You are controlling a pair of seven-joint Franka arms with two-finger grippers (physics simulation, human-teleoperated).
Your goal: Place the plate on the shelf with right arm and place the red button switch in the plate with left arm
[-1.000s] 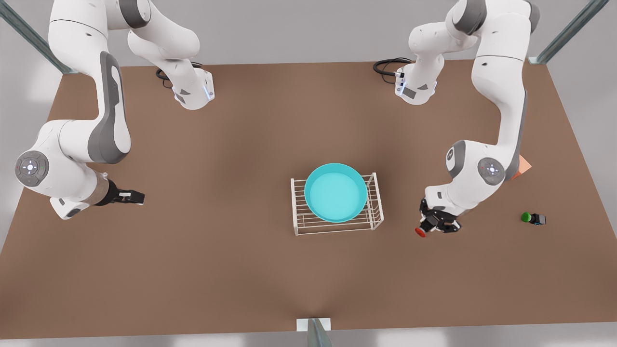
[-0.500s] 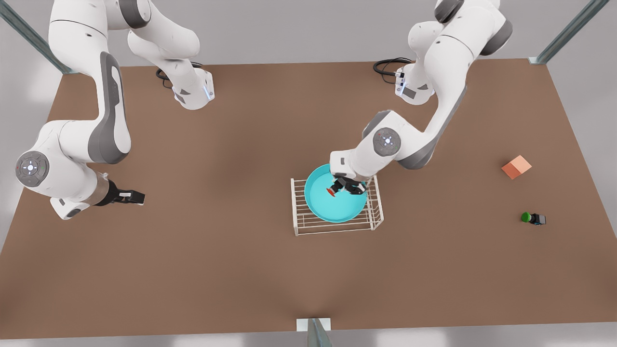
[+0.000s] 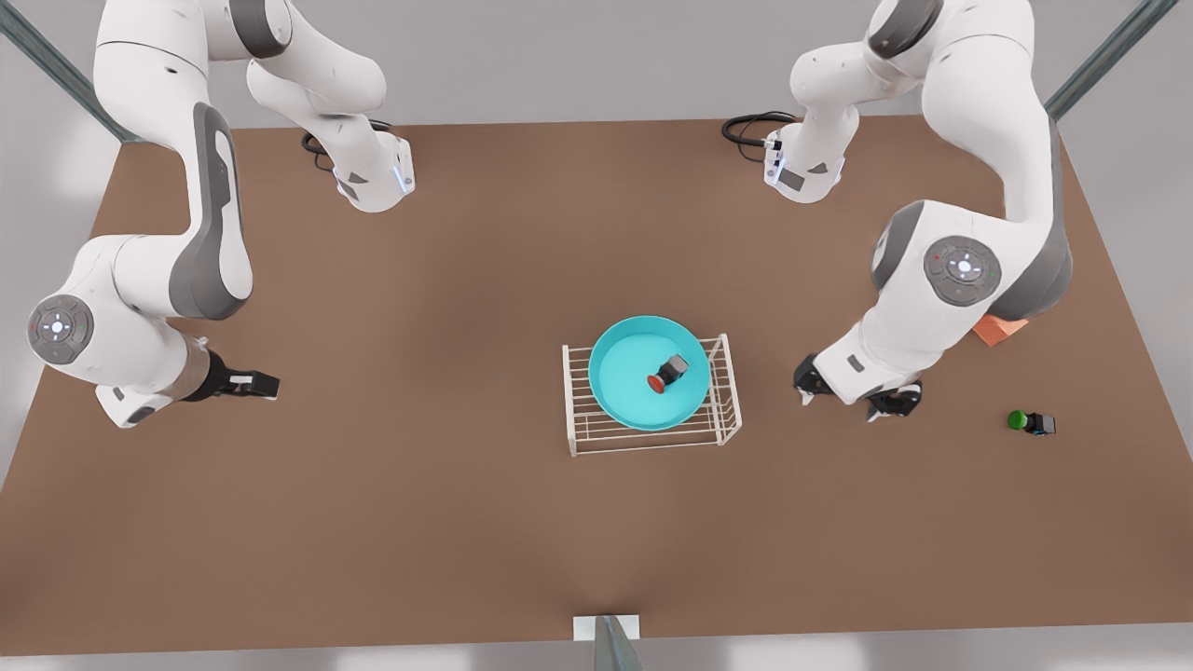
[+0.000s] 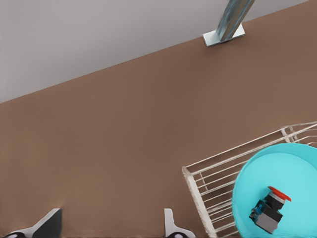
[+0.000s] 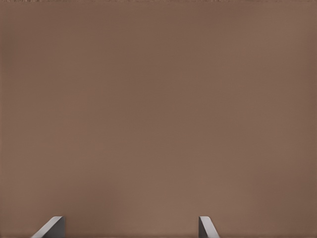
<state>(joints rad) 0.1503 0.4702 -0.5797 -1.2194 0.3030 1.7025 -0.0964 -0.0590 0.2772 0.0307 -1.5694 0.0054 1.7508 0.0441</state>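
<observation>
Left end effector (image 3: 856, 391) spread and empty beside the shelf (image 3: 652, 396); red button switch (image 3: 668, 372) lies in the plate (image 3: 615, 373).
Front view alone shows the green-capped switch (image 3: 1032, 422) and orange cube (image 3: 999, 327) behind the left arm. Left wrist view adds the worktop (image 4: 124, 139) edge with a metal post (image 4: 230, 20). Right end effector (image 3: 244, 382), fingers parted and empty, waits over bare worktop, well apart from the shelf.

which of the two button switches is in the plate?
The red switch: it lies on its side in the plate on the shelf. The green switch sits on the table at the front view's right.
</observation>
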